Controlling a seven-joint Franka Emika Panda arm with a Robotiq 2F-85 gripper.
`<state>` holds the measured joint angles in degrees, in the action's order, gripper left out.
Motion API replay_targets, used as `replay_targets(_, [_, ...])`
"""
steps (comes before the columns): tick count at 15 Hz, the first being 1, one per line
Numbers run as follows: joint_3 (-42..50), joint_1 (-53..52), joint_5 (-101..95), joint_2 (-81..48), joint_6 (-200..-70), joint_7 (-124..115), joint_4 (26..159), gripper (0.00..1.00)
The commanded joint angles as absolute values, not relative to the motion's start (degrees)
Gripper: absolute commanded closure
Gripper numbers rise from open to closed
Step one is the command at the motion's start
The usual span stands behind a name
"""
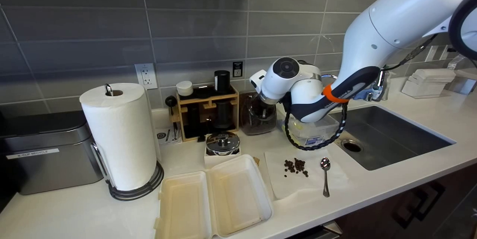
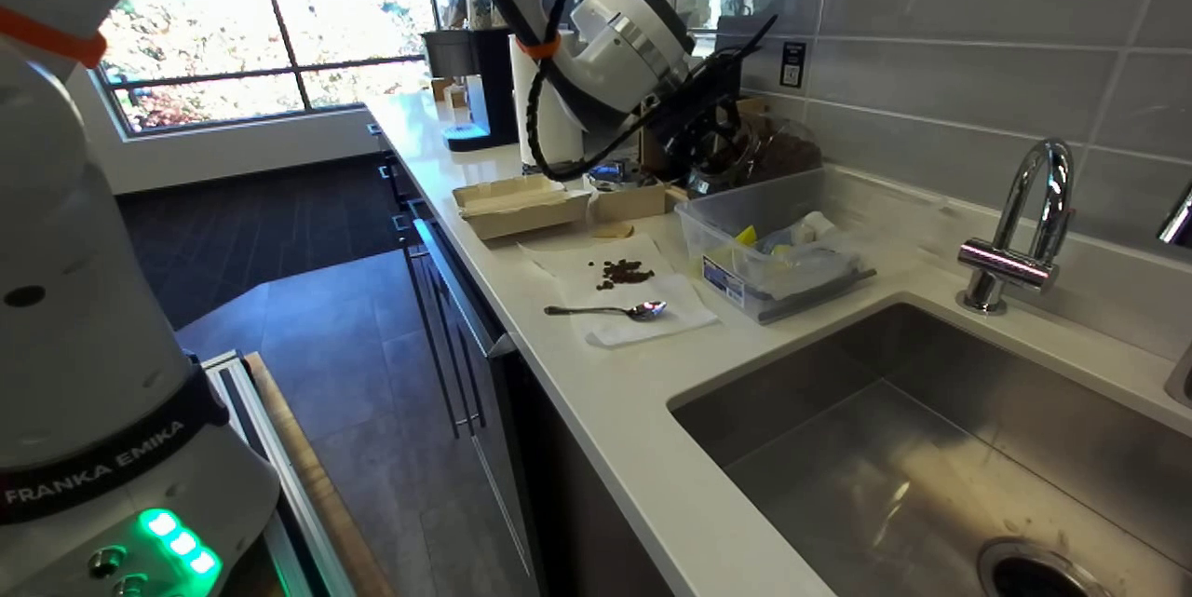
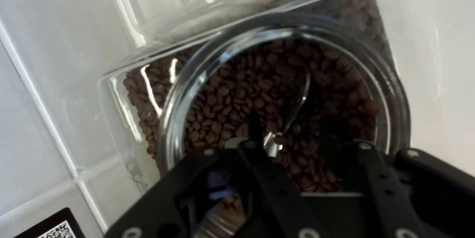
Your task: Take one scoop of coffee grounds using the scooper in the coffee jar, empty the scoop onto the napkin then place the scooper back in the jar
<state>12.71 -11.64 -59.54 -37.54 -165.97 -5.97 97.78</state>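
The clear coffee jar [image 3: 171, 130] is full of brown beans in the wrist view. It stands by the wall in both exterior views [image 1: 257, 126] [image 2: 787, 155]. The metal scooper [image 3: 274, 146] lies among the beans, its curved edge shaded. My gripper [image 3: 291, 132] is open, its fingers reaching down into the jar mouth. The scooper's bright metal part is between the fingers, close to the left one; whether they touch is unclear. The white napkin [image 1: 279, 181] lies on the counter with a small pile of beans [image 1: 296, 165] and a spoon [image 1: 325, 175].
A clear plastic bin [image 2: 736, 276] stands beside the jar, near the sink [image 2: 792, 411]. A wooden organiser [image 1: 180, 119] and a box with a shiny lid [image 1: 223, 142] are on the jar's other side. An open takeout container [image 1: 186, 198] and a paper towel roll [image 1: 121, 138] stand farther along.
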Motion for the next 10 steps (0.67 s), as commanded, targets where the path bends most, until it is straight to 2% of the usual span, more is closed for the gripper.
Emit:
replay_targets(1, [13.56, -12.45, -60.61, -36.43, -166.56, -7.42, 98.66, 0.23])
replay_targets(3, [13.99, -13.01, -61.06, -35.25, -166.89, -8.52, 99.58, 0.19])
replay_targets(6, [15.35, -14.02, -62.14, -33.65, -167.24, -10.78, 100.46, 0.01])
replay_targets(7, [15.73, -14.20, -62.24, -33.13, -167.09, -11.32, 100.82, 0.08])
replay_targets(8, [16.33, -14.64, -62.78, -32.72, -167.01, -12.04, 100.99, 0.35])
replay_targets(10, [17.07, -15.12, -63.46, -32.39, -166.98, -13.05, 101.47, 0.36])
